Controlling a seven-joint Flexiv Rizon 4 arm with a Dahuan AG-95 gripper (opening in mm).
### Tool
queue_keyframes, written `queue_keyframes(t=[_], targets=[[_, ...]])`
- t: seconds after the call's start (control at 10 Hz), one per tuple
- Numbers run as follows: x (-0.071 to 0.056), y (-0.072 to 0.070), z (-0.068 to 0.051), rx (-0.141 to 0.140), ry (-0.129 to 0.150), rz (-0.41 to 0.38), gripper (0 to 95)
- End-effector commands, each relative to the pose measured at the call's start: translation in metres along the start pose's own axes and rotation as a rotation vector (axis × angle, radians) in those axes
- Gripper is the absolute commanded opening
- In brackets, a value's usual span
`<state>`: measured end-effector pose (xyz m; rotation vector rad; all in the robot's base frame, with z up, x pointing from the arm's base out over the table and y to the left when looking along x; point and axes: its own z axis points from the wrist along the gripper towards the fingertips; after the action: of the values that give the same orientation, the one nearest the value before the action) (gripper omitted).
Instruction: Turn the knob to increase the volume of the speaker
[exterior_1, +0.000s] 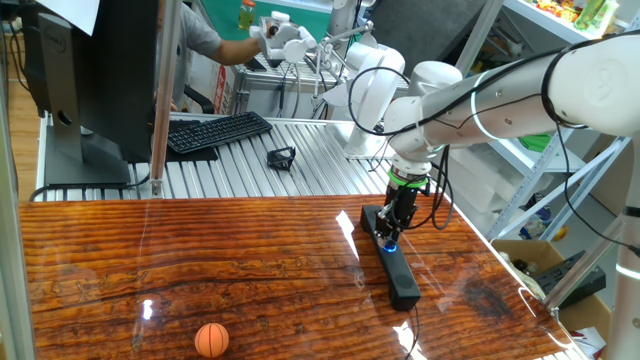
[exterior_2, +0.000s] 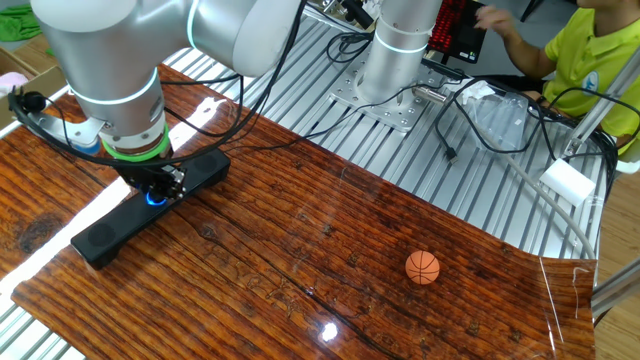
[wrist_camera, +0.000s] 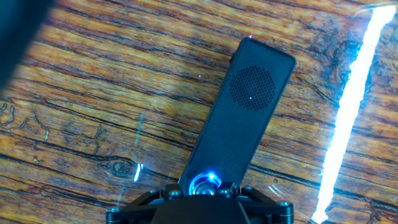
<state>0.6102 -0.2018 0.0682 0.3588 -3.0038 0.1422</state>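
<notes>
I have the claw (exterior_1: 391, 236) pointing straight down over the speaker (exterior_1: 398, 262), and its fingers (wrist_camera: 163, 194) sit on either side of the knob (wrist_camera: 206, 183), whose blue ring glows between them. From the hand view the jaws look partly closed around the knob, one finger each side, but the fingertips are cut off at the bottom edge, so I cannot tell for sure whether they pinch it or only bracket it.

The speaker lies flat on the wooden table (exterior_1: 200, 260), on its right part as one fixed view shows it, with the knob about midway along the bar.

One fixed view gives me the arm from the side, the blue glow just under the claw, a keyboard (exterior_1: 215, 131) and a small black clip (exterior_1: 281, 157) on the metal bench beyond, and an orange ball (exterior_1: 211, 340) near the front edge, well apart from the speaker.

The other fixed view shows the ball (exterior_2: 422, 267) from the opposite side and a person (exterior_2: 590, 50) in a yellow shirt at the far bench; here the wrist hides only the top of the claw (exterior_2: 155, 192).

The hand view shows the round grille (wrist_camera: 252, 88) at the speaker's far end.
</notes>
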Motion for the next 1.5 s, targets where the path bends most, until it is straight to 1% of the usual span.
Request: queue_keyframes(t=[0.1,1.0,1.1,1.5], targets=[[0.0004,-0.0021,0.0021,-0.006,-0.003,0.0,38.0],[0.0028,-0.0034,0.0051,-0.003,-0.002,0.0,38.0],[0.0029,-0.0033,0.0051,-0.003,-0.003,0.0,19.0],[0.003,-0.0033,0.0051,0.001,-0.005,0.001,19.0]])
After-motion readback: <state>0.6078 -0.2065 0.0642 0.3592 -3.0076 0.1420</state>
